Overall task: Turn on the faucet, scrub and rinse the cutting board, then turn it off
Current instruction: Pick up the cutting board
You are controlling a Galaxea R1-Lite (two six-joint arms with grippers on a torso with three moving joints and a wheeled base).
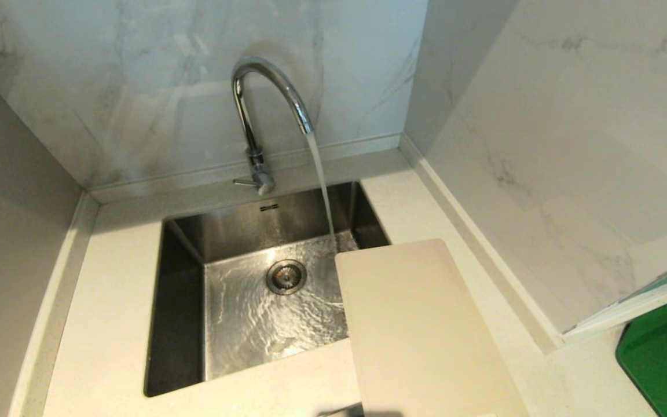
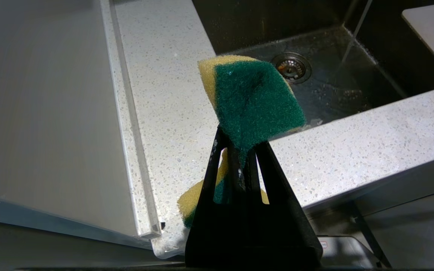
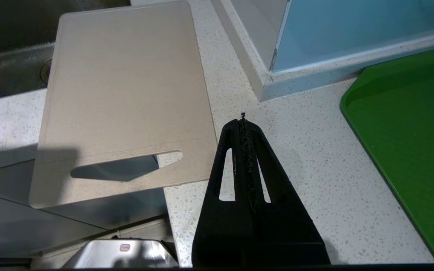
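The chrome gooseneck faucet [image 1: 264, 104] stands behind the steel sink [image 1: 180, 301], and a stream of water [image 1: 322, 185] runs from its spout into the basin. The cream-white cutting board [image 1: 420, 330] lies on the counter right of the sink, one corner over the basin and its slot-handle end [image 3: 126, 167] past the counter's front edge. My left gripper [image 2: 239, 145] is shut on a yellow-and-green sponge [image 2: 254, 98], above the counter's front edge left of the sink. Above bare counter just right of the board's handle end, my right gripper [image 3: 242, 122] is shut and holds nothing. Neither arm shows in the head view.
Marble walls close in the counter [image 1: 107, 301] at the back and right. A dark green flat board [image 1: 666, 353] lies at the far right. A pale panel [image 2: 43, 113] borders the counter on the left. The drain [image 1: 286, 276] sits mid-basin under rippling water.
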